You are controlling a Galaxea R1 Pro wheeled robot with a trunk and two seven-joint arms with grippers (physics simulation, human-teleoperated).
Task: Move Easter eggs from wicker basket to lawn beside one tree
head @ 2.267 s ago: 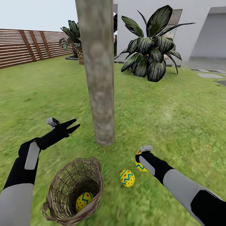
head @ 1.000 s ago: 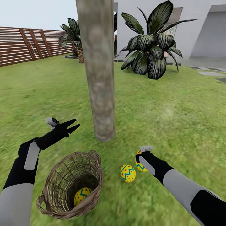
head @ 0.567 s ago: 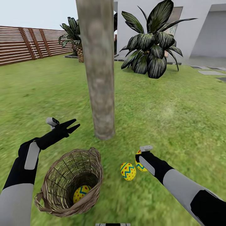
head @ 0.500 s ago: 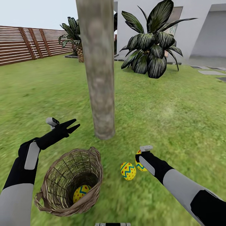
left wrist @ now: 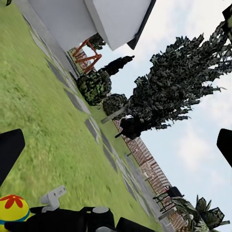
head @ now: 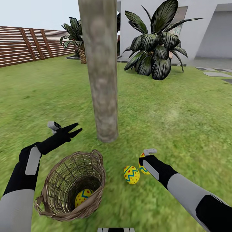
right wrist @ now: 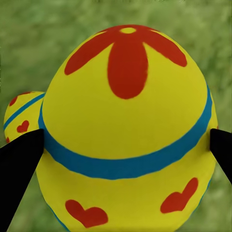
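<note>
My right end effector [head: 144, 160] grips an egg [right wrist: 126, 130] above the lawn [head: 180, 116] beside the tree [head: 101, 71]; my left end effector [head: 74, 130] hangs open above the basket [head: 72, 187]

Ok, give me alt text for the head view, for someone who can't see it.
Two Easter eggs, one on the lawn and one held above it in the right claw, are near a grey tree trunk. A third egg sits inside the wicker basket. The left claw hangs open above the grass beyond the basket.

one egg [head: 83, 198] in basket [head: 54, 180]; two [head: 131, 174] beside tree [head: 102, 80]
</note>
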